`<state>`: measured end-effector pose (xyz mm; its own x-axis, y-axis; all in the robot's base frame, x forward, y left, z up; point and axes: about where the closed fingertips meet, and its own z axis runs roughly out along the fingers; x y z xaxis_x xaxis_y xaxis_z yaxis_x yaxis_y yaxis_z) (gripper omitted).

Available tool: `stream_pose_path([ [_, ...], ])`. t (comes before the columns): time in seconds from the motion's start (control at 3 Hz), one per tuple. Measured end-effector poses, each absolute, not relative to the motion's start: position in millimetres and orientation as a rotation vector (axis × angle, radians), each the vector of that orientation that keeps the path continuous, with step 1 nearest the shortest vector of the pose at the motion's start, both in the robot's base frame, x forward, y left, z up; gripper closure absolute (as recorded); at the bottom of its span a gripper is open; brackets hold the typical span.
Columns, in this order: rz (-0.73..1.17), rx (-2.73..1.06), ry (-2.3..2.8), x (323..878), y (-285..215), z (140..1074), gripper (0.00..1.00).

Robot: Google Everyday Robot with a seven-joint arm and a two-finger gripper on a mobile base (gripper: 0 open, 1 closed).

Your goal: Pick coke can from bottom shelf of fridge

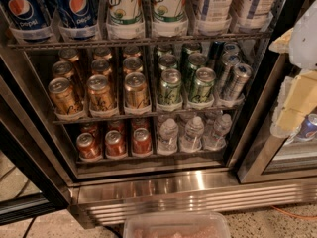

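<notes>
While the black-framed door (22,152) stands swung open at the far left, the fridge (148,171) shows three racks of drinks. On the top rack, blue Pepsi cans (22,9) stand at the left, 7UP cans (124,6) next to them, and white-labelled cans (218,4) further right. On the middle rack, gold-bronze cans (99,93) fill the three left lanes, green cans (171,86) the next two, and slim silver-blue cans (237,81) lean in the right-hand lane.

Below that lies the bottom shelf (148,157), the shortest of the three. The coke can (88,146) stands upright at the front of its leftmost lane, just behind the front lip. Two more red cans (129,142) stand at the front of the two lanes beside it, with further red cans in the rows behind. Clear water bottles (193,133) take up the right half of this shelf.

Under the shelves runs the ribbed steel base panel (198,195), and a clear plastic container (176,224) sits at the lower edge on the speckled floor (267,222).

At the far right the claw (292,108), cream-yellow below a white arm part, hangs outside the fridge in front of a neighbouring glass door, at about the height of the middle rack and well apart from the coke can. It is released; nothing is seen in its hold.
</notes>
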<state>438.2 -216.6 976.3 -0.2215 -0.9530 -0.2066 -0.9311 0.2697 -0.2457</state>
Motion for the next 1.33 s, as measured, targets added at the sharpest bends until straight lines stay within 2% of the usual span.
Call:
stream_pose_path([
  [0.33,-0.117,-1.719,2.232,441.1,-214.0,981.7,0.0],
  [1.33,0.276,-1.711,2.246,408.4,-155.1,831.3,0.0],
])
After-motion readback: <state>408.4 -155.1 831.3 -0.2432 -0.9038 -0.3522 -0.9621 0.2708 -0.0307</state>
